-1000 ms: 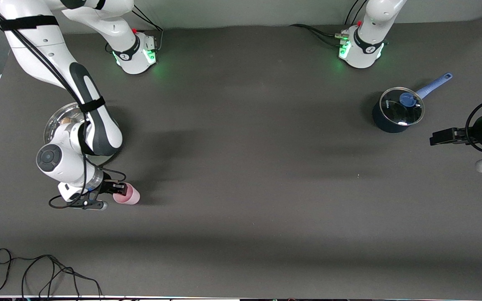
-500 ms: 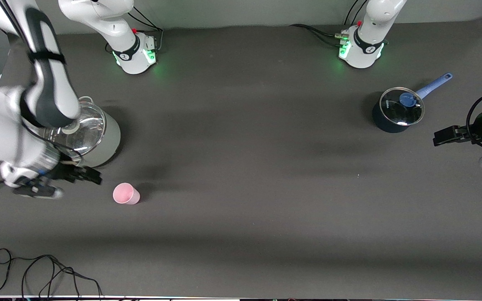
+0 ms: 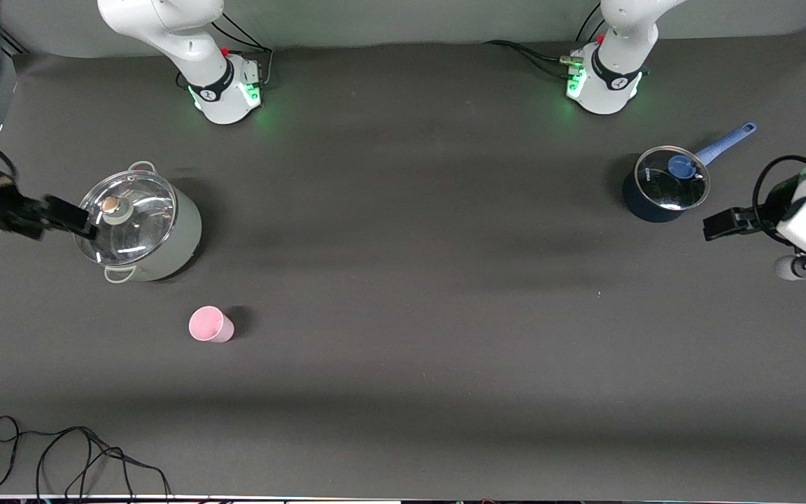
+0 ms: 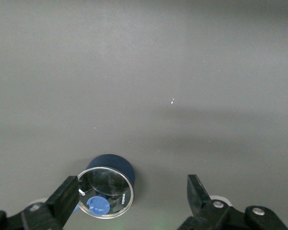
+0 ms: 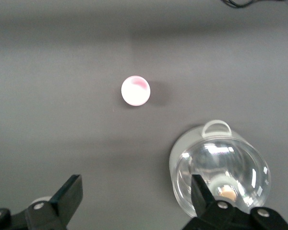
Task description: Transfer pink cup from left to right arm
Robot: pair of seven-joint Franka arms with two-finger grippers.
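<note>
Two arms hang above the tabletop (image 3: 403,280), one at each end, and neither touches anything. The pink cup (image 3: 210,325) stands upright on the tabletop with its mouth up, near the grey pot (image 3: 138,225) and closer to the front camera than this pot; nothing holds it.

The right claw (image 3: 71,217) is over the rim of the grey pot, at the right arm's end of the tabletop. Its fingers (image 5: 68,196) are spread wide and empty, and in the right wrist view they point down at the glass lid (image 5: 221,177) of the pot, with the cup (image 5: 135,90) well apart from them.

The left claw (image 3: 718,225) is far from the grey pot, at the left arm's end, beside the small blue saucepan (image 3: 663,185) with the long handle (image 3: 726,142). Its wrist is turned so that the claw points almost straight down at the tabletop. Its fingers (image 4: 67,196) are also wide apart, with nothing between them.
</note>
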